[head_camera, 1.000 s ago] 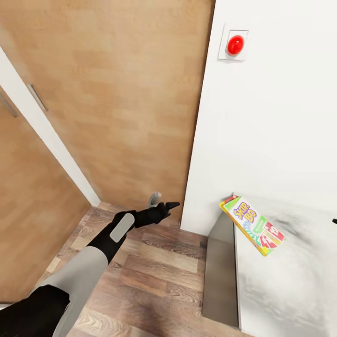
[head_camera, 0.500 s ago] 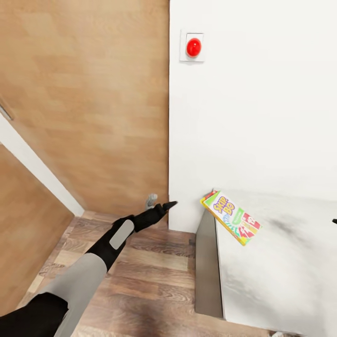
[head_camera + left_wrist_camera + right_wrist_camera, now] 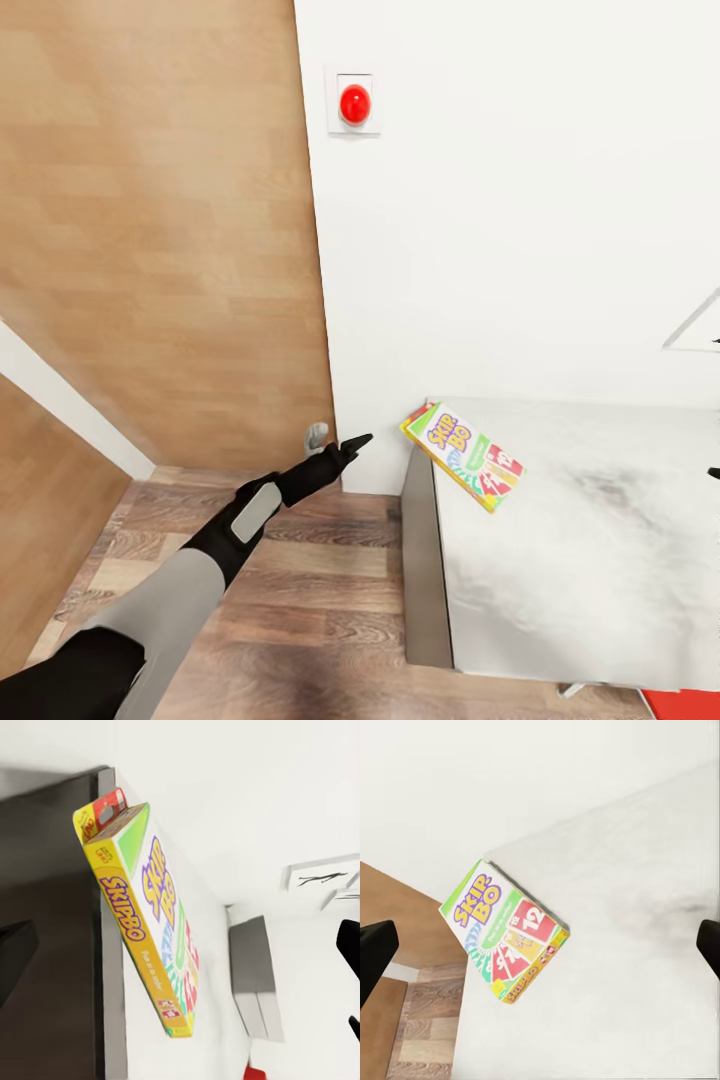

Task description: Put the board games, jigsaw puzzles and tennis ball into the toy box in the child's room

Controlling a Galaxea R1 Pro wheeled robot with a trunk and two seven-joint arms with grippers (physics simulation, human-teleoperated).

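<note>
One board game, a small yellow, green and red "Skip-Bo" box [image 3: 462, 455], lies flat at the far left corner of the pale grey-white table [image 3: 570, 570], close to the wall. My left gripper [image 3: 350, 443] hangs over the floor just left of that corner, a short way from the box. In the left wrist view the box [image 3: 154, 922] is ahead and the fingers [image 3: 15, 952] stand wide apart with nothing between them. My right gripper [image 3: 540, 949] is above the table, open and empty, looking down on the box [image 3: 506, 934].
A white wall with a red button [image 3: 355, 104] stands right behind the table. A wooden door [image 3: 150, 250] is at the left, over wood-plank floor [image 3: 300, 600]. A small grey door stop [image 3: 316, 435] sits at the wall's foot. Something red [image 3: 680, 705] shows at the table's near right.
The head camera has swung to the right, so the door, button, box and table sit further left in the picture. Neither arm has visibly moved, and the box lies where it was.
</note>
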